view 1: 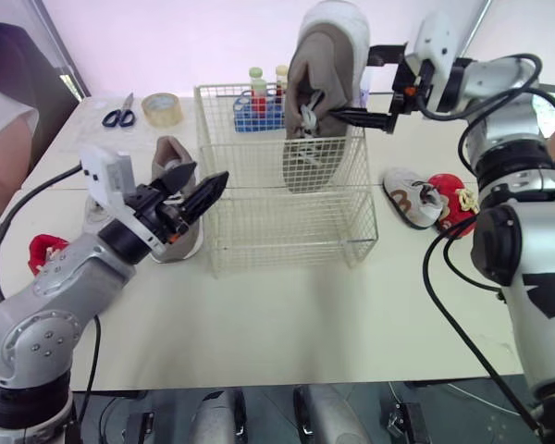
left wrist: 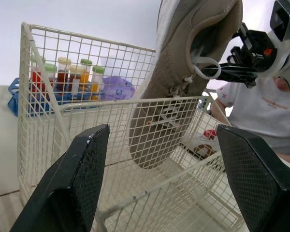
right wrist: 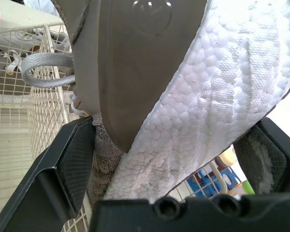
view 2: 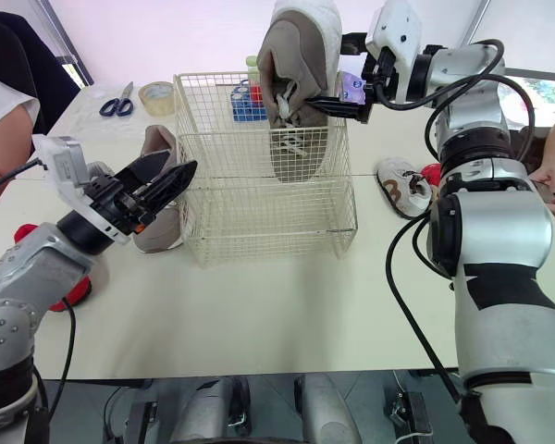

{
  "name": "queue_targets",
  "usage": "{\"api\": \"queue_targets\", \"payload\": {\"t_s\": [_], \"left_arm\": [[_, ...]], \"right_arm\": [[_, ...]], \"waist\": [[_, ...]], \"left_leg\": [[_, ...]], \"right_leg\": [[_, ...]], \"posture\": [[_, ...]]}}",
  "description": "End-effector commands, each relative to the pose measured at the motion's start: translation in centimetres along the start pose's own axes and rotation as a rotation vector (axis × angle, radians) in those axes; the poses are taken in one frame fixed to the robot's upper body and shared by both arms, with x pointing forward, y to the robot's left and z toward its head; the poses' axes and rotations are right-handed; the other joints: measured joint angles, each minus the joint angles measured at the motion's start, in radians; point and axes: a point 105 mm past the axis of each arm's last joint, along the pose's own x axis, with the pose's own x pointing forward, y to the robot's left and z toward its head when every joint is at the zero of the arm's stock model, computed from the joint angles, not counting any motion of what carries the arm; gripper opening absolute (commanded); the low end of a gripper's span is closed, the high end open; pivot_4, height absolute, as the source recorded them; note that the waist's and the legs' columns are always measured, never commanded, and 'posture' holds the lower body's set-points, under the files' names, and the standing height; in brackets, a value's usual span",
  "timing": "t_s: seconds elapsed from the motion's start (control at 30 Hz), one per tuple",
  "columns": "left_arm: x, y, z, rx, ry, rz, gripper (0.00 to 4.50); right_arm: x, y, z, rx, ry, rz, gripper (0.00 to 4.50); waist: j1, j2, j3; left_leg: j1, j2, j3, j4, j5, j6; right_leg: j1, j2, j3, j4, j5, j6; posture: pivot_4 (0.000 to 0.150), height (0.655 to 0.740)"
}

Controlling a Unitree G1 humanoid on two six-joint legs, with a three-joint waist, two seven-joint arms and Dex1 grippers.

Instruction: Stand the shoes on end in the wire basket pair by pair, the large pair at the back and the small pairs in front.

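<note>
Am gripping big shoe (view 1: pixel 310 102) by heel in R gripper (view 1: pixel 363 85), long axis vertical, toe down inside wire basket (view 1: pixel 259 231) rim, approx 1 o'clock of its centre. L gripper (view 1: pixel 203 180) is part open at basket's 9 o'clock, beside mate shoe (view 1: pixel 171 155), so nearer it.

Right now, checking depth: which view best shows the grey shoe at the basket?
Left eye view: the grey shoe hangs toe-down, partly inside the wire basket. Right eye and left wrist views agree; right wrist view shows its sole close-up.
</note>
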Motion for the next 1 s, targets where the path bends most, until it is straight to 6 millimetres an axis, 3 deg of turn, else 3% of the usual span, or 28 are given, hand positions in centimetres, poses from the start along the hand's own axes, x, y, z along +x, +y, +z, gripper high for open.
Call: {"api": "queue_targets", "payload": {"t_s": [0.03, 0.17, 0.37, 0.5, 0.73, 0.9, 1.0], "left_arm": [[0.4, -0.4, 0.6, 0.022, -0.031, -0.024, 3.62], [0.8, -0.5, 0.2, 0.019, -0.029, -0.028, 3.62], [1.2, -0.3, 0.0, 0.017, -0.028, -0.033, 3.62], [1.5, -0.2, -0.2, 0.013, -0.025, -0.041, 3.62], [1.5, -0.3, -0.3, 0.026, -0.015, -0.039, 3.62], [0.5, 0.4, 0.7, 0.072, -0.012, 0.007, 3.62], [-0.6, 1.5, 2.4, 0.129, 0.01, 0.05, 3.62]], "right_arm": [[-1.5, -2.0, 3.1, -0.07, -0.06, -0.056, 4.47], [-2.4, -2.4, 2.1, 0.019, -0.039, -0.092, 4.47], [-5.2, -2.2, 1.9, 0.343, -0.157, -0.032, 4.47], [-5.5, -2.0, 1.8, 0.388, -0.201, -0.032, 4.47], [-6.0, -1.3, -0.1, 0.335, -0.072, -0.036, 4.47], [-6.4, -0.5, 1.4, 0.283, -0.143, -0.038, 4.47], [-7.8, 1.7, 2.8, 0.329, -0.166, -0.001, 4.47]], "waist": [[0.0, 0.0, 0.0], [0.002, 0.0, 0.0], [0.008, 0.0, 0.0], [0.0, 0.0, 0.0], [0.0, 0.0, 0.0], [0.001, 0.0, 0.0], [0.004, 0.0, 0.0]], "left_leg": [[0.0, 0.0, 0.0, 0.0, 0.0, 0.0], [0.0, 0.0, 0.0, 0.0, 0.0, 0.0], [0.0, 0.0, 0.0, 0.001, 0.0, 0.0], [0.001, 0.0, 0.0, 0.001, 0.0, 0.0], [0.001, 0.0, 0.0, 0.001, 0.0, 0.0], [0.001, 0.001, -0.001, 0.001, 0.0, 0.0], [0.001, 0.001, -0.002, 0.001, 0.001, -0.001]], "right_leg": [[0.0, 0.0, 0.0, 0.0, 0.0, 0.0], [0.0, 0.0, 0.0, 0.0, 0.0, 0.0], [0.001, 0.0, 0.0, 0.0, 0.0, 0.0], [0.001, 0.0, 0.0, 0.0, 0.0, 0.0], [0.001, 0.001, 0.0, 0.001, 0.001, -0.001], [0.001, 0.001, 0.0, 0.001, 0.001, -0.001], [0.001, 0.001, -0.001, 0.002, 0.001, -0.001]], "posture": [[0.15, 0.74], [0.15, 0.74], [0.15, 0.74], [0.15, 0.74], [0.15, 0.74], [0.15, 0.74], [0.15, 0.74]]}}
